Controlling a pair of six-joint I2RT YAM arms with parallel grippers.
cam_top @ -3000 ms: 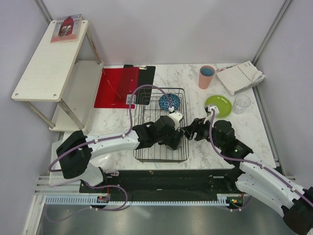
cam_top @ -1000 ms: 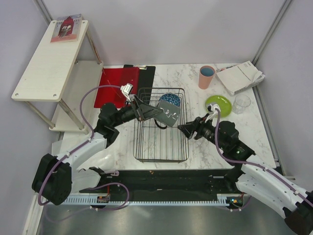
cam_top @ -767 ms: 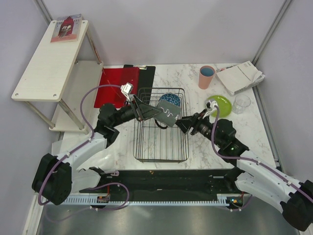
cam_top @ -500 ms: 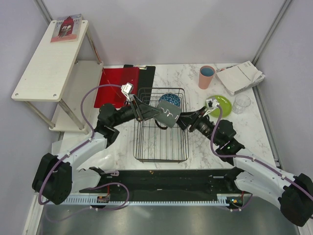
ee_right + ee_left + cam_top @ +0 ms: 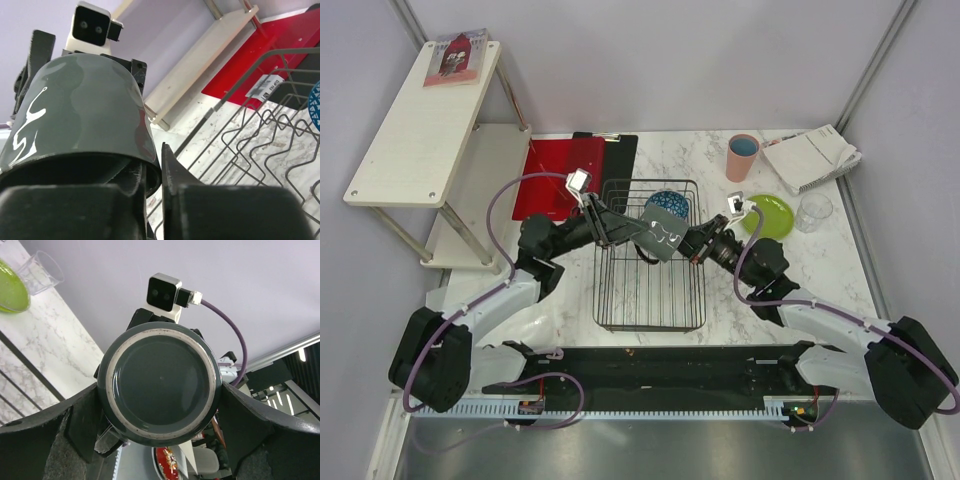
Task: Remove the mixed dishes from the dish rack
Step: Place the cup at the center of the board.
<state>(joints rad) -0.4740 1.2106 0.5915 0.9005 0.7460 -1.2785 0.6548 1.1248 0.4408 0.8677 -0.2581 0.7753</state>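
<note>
Over the dish rack's [image 5: 620,300] far end, the dark grey mug [image 5: 665,235] is gripped wide by the left pincer [image 5: 648,231]. Its rim has just been pinched by the right pincer [image 5: 690,245], so a handover is judged underway.

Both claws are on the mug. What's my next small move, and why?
Probably open the left claw. The right claw pinches the rim of the mug, one finger inside, so it looks ready to take the mug alone.
</note>
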